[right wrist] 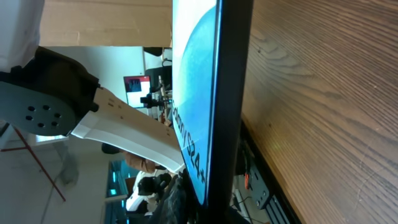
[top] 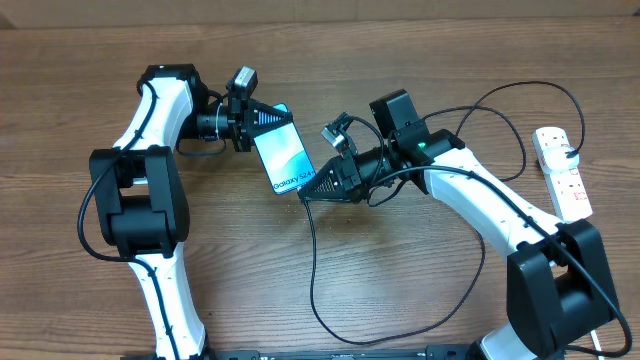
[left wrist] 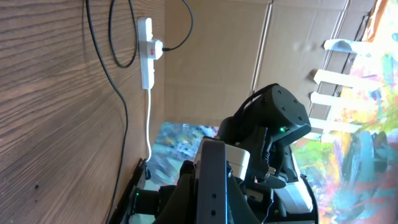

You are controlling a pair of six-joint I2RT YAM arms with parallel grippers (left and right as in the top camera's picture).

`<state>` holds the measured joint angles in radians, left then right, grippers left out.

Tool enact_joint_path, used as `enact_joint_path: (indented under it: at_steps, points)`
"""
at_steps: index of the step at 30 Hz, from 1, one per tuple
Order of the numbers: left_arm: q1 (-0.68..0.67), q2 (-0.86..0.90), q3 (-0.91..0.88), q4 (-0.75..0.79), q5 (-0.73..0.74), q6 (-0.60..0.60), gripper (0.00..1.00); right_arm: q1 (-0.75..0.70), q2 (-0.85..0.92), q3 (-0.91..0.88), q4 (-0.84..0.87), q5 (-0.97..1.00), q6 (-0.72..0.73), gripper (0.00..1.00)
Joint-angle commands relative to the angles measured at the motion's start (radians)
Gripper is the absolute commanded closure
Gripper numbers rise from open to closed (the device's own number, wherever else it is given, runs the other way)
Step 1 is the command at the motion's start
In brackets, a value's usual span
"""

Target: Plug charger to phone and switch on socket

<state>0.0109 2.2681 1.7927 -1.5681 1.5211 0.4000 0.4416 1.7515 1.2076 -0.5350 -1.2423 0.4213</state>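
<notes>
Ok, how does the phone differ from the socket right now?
The phone is blue-screened with a dark rim; the socket is white with red switch marks. The phone is held above the table by the left gripper, beside the right gripper; the socket lies untouched at the right edge. The phone is broader, the socket slimmer and more elongated. Both are flat rectangles.

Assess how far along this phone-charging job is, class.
Done: the charger is plugged into the power strip. In hand: the left tool holds the phone, and the right tool brings the charger's tip to its Galaxy-text edge. I can't tell whether it's seated. Left: switching the strip on.
</notes>
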Motion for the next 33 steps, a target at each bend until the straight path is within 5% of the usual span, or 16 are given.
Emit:
enact_joint_path:
  at_steps: [1, 11, 19, 24, 33]
  points:
    - [-0.069, -0.033, 0.011, -0.029, -0.009, 0.026, 0.96, -0.028, -0.008, 0.016, 0.043, 0.074, 0.025, 0.96]
    - [-0.056, -0.033, 0.011, 0.058, -0.029, 0.016, 0.96, -0.042, -0.008, 0.016, -0.121, 0.167, -0.126, 0.96]
    - [-0.023, -0.033, 0.011, 0.117, -0.166, -0.069, 0.96, -0.166, -0.008, 0.016, -0.445, 0.855, -0.235, 0.96]
    - [-0.015, -0.033, 0.011, 0.129, -0.202, -0.076, 0.96, -0.22, -0.006, 0.006, -0.494, 1.34, -0.061, 0.96]
    - [-0.018, -0.033, 0.011, 0.14, -0.235, -0.115, 0.96, -0.233, 0.062, -0.057, -0.397, 1.357, -0.015, 0.96]
